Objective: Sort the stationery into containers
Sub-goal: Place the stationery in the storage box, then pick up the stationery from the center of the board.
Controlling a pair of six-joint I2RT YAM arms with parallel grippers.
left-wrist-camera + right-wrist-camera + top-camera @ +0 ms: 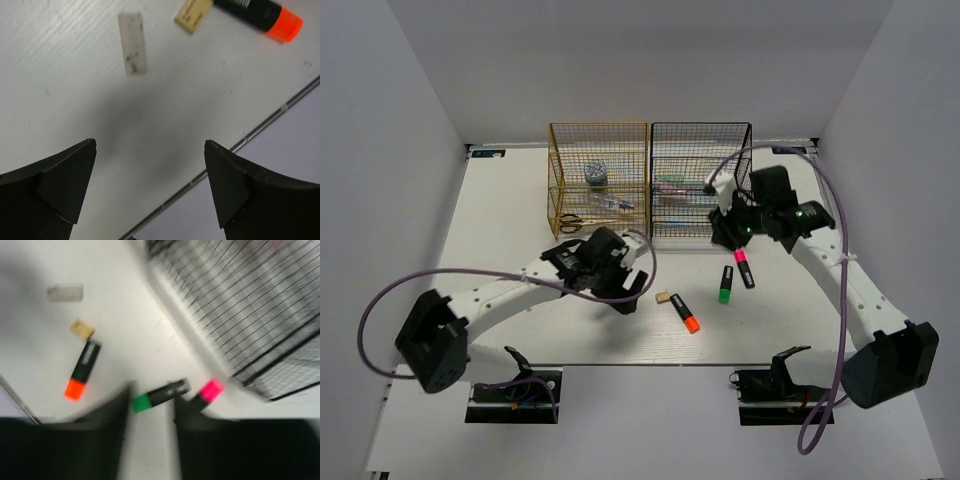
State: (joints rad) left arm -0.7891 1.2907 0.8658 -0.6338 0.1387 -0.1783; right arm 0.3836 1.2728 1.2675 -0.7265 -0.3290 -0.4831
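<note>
The gold rack (598,140) holds the tape roll (596,173), the tube (611,203) and the scissors (580,222). The black rack (701,138) holds pastel highlighters (670,186). The pink (744,268), green (726,284) and orange (686,314) highlighters and the tan eraser (663,298) lie on the table. My left gripper (623,290) is open and empty, with the grey eraser (132,44) just ahead of it. My right gripper (732,240) is open and empty above the green (160,395) and pink (206,392) highlighters.
The table's front edge (260,130) runs close under my left gripper (150,150). The black rack's mesh (250,305) stands close beside my right gripper (151,412). The right wrist view is blurred. Side walls flank the table.
</note>
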